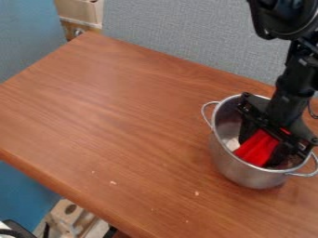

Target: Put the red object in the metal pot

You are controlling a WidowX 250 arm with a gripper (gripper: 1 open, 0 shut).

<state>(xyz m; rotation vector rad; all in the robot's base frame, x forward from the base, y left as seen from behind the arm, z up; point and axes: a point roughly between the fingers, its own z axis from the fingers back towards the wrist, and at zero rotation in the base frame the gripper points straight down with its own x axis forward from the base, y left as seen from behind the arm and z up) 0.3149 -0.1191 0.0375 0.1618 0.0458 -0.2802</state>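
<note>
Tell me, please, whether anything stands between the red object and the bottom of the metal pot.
Nothing visible does. The gripper is shut on the red object and reaches down inside the metal pot, whose inside shows nothing but the block. The floor right under the block is hidden.

From my seat: the wooden table (pixel 112 102) is bare across its left and middle, so I've got open passage there. Only obstacle on it is the metal pot (pixel 236 158) on the right side. Its mouth is mostly taken up by the gripper (pixel 271 141) reaching straight down inside, clamped on the red object (pixel 261 149) (little side room inside the walls). Grey wall (pixel 174 28) closes the back; the arm column stands above the pot.
</note>
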